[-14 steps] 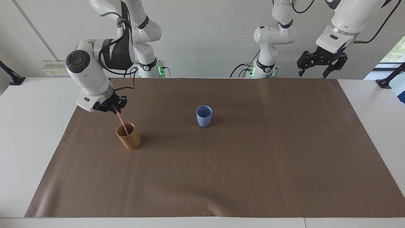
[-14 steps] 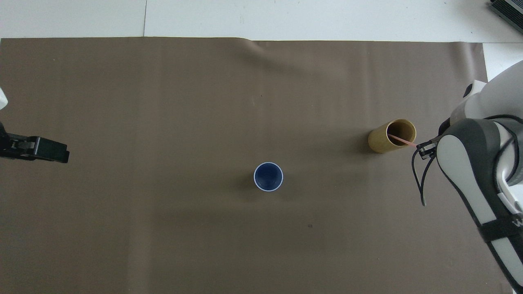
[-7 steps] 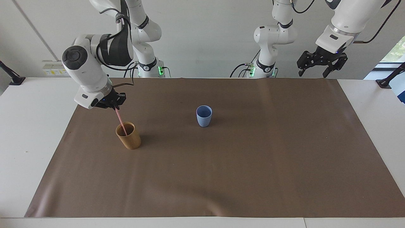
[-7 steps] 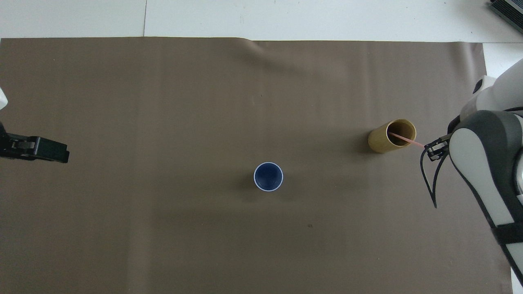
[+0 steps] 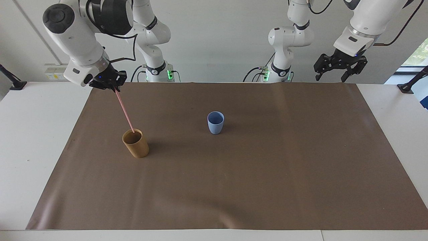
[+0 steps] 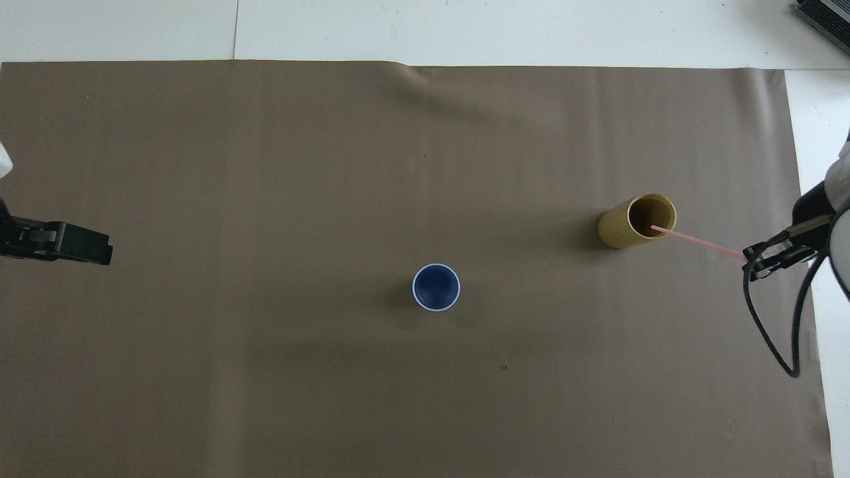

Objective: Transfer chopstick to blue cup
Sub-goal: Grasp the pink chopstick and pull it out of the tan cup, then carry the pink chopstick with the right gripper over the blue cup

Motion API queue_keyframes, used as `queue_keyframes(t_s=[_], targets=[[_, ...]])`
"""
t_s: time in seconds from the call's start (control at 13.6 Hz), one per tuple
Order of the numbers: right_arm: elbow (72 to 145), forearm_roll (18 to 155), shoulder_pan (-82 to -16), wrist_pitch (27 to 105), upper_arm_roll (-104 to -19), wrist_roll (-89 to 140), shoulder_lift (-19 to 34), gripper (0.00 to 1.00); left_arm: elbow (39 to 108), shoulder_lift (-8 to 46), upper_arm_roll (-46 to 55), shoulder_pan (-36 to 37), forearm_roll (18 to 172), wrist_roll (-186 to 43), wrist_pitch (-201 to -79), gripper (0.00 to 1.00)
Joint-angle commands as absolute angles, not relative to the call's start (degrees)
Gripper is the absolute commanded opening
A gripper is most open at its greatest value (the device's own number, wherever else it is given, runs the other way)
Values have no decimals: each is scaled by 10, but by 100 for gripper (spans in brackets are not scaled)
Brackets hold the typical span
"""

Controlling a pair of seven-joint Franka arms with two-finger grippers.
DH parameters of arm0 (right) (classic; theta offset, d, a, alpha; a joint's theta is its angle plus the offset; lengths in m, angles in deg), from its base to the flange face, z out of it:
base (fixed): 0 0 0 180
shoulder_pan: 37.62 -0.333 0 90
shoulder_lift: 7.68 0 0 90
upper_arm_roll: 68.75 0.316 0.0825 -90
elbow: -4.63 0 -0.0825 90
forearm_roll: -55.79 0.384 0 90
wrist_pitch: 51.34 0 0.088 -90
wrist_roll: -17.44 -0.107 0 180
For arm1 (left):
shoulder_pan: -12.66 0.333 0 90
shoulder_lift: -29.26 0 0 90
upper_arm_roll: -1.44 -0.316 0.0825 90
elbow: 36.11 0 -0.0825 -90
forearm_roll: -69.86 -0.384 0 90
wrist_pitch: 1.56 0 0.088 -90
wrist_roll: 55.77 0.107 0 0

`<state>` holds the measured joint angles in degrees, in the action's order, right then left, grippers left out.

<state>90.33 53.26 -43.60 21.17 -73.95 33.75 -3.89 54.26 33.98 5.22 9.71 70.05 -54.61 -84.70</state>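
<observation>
Thin pale-pink chopstick (image 5: 124, 109) pinched at its top end by the shut fingertips of the right gripper (image 5: 113, 87), slanting down with its lower tip just at the mouth of the tan-brown cylindrical cup (image 5: 135, 144) — mid-extraction, tip barely clear or not quite. Next: lift a touch more, then carry over to the small light-blue tapered cup (image 5: 215, 122), standing mid-mat toward the left arm's end, and lower tip-first. Left gripper (image 5: 339, 67) waiting aloft at its own end — fingers spread, empty.
</observation>
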Motion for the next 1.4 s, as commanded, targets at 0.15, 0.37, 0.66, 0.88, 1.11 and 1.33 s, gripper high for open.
queue_keyframes(t_s=[0.15,0.37,0.66,0.88,1.11,1.33], targets=[[867,533,-461,160,-667,207,-35,0,552,351,57,103,693,-541,-847,100],[867,577,-465,158,-602,77,-38,0,552,351,57,103,693,-541,-848,100],[859,624,-464,171,-523,-72,-43,0,552,351,57,103,693,-541,-847,100],[843,669,-471,192,-507,-133,-42,0,552,351,57,103,693,-541,-848,100],[817,674,-504,212,-495,-213,-19,0,552,351,57,104,693,-542,-846,100],[818,674,-544,257,-495,-269,15,0,552,351,57,103,693,-542,-847,100]])
